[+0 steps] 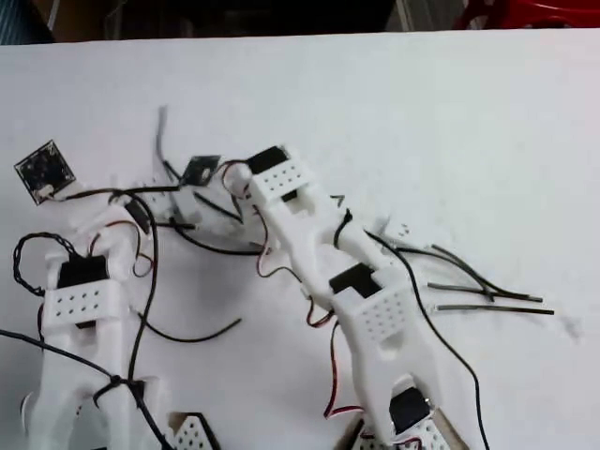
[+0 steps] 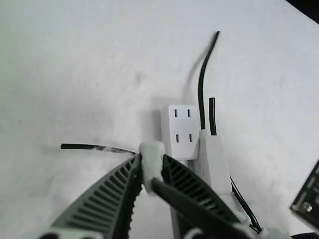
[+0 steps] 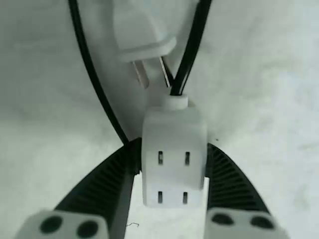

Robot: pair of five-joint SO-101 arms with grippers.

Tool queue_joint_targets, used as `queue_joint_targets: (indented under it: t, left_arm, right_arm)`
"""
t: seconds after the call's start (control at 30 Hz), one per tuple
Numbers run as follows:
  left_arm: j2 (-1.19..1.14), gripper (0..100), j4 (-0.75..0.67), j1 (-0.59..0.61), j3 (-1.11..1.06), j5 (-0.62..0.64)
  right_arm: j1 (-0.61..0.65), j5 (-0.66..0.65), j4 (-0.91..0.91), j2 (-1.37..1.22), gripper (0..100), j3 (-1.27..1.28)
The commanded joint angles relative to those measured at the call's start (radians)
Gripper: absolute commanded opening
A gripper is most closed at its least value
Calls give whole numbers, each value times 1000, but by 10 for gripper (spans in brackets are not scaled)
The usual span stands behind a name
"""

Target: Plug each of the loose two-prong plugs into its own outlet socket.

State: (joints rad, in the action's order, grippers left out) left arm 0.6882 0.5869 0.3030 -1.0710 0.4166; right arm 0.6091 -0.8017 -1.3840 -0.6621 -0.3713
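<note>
In the left wrist view my left gripper point(image 2: 151, 167) is shut on a small white plug point(image 2: 151, 152). The plug sits right at the near edge of a white outlet block point(image 2: 181, 130) with two pairs of slots. A white piece point(image 2: 213, 159) with black cords lies against the block's side. In the right wrist view my right gripper point(image 3: 173, 164) is shut on a white outlet block point(image 3: 173, 142), one finger on each side. Just beyond it lies a loose white two-prong plug point(image 3: 142, 35), its prongs pointing at the block. In the high view both arms meet at the white pieces point(image 1: 164, 200).
Several loose black cords point(image 1: 487, 292) lie on the white table point(image 1: 422, 112) to the right, and another point(image 1: 197, 333) lies between the arms. A small camera board point(image 1: 45, 171) sits at the far left. Arm wiring crosses the table near the left arm point(image 1: 84, 295).
</note>
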Motion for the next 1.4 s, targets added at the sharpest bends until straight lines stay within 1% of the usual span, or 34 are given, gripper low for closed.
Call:
queue_joint_targets:
  t: [0.0, 0.1, 0.23, 0.33, 0.43, 0.5, 0.57, 0.67, 0.73, 0.87, 0.97, 1.03, 1.2, 1.27, 1.37]
  left_arm:
    - [4, 24, -21, 10, 6, 3]
    - [2, 24, -21, 7, 6, 3]
    - [2, 24, -23, 7, 6, 3]
    - [1, 24, -21, 5, 9, 2]
    - [-1, 24, -21, 5, 12, 0]
    - [4, 24, -21, 1, 15, -41]
    - [-1, 24, -15, -38, 32, -97]
    - [-2, 24, 28, -127, 68, -199]
    - [-4, 24, 74, -173, 110, -236]
    - [-5, 24, 180, -242, 213, -242]
    - [-5, 24, 245, -291, 288, -290]
    - [-5, 24, 282, -325, 328, -298]
    - [-24, 24, 361, -472, 413, -302]
    - [-88, 24, 413, -538, 485, -302]
    - [-271, 24, 545, -610, 664, -302]
  right_arm:
    - [15, -66, -12, 7, 120, -31]
    - [-4, -77, -28, 18, 145, -40]
    - [-24, -75, -114, 54, 257, -106]
    - [-39, -75, -189, 102, 320, -170]
    - [-59, -74, -269, 156, 332, -227]
    - [-81, -74, -315, 194, 332, -256]
    - [-114, -74, -332, 239, 332, -265]
    - [-202, -74, -332, 317, 332, -241]
    - [-271, -75, -332, 364, 332, -221]
    - [-426, -83, -332, 438, 332, -135]
    - [-544, -83, -332, 469, 332, -54]
    - [-624, -83, -332, 476, 332, 3]
    - [-800, -84, -328, 476, 332, 138]
    - [-862, -117, -328, 476, 332, 189]
    - [-952, -238, -328, 476, 332, 270]
